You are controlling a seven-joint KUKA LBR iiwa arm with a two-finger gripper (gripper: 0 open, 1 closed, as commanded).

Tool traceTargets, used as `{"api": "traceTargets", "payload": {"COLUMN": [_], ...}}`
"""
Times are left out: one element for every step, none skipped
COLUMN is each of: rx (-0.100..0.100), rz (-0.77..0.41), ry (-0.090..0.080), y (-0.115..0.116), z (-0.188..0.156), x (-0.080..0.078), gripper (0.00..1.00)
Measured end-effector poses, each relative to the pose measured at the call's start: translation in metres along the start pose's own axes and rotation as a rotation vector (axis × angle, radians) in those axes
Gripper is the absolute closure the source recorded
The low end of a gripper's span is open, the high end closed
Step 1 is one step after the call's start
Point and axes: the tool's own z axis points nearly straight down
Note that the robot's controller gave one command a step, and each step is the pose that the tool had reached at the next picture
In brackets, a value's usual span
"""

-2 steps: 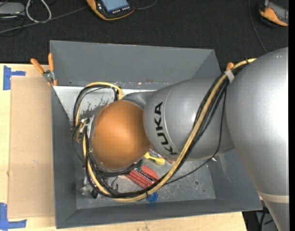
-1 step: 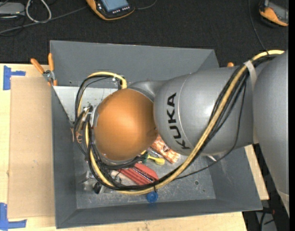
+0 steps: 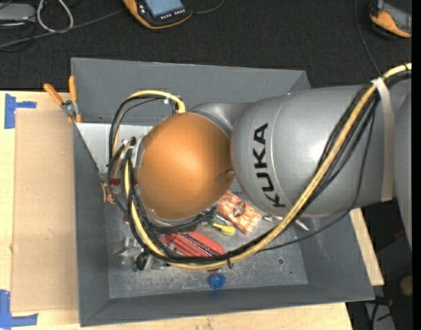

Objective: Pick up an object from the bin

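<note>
Grey bin (image 3: 197,88), orange-capped arm (image 3: 320,150) over red sticks (image 3: 197,242).

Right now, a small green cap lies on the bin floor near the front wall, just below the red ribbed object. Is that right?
Not quite: the cap is blue, not green. The camera view shows it on the bin floor near the front wall, just below the red ribbed object.

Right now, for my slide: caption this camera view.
Grey KUKA arm, orange-covered wrist, low in grey metal bin over red ridged object, orange packet.
</note>
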Motion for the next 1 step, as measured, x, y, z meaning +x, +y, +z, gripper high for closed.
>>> {"api": "traceTargets", "payload": {"rx": [0.001], "rz": [0.0], "ry": [-0.001], "y": [-0.0001], "z": [-0.0225], "x": [-0.0002], "gripper": [1.0]}}
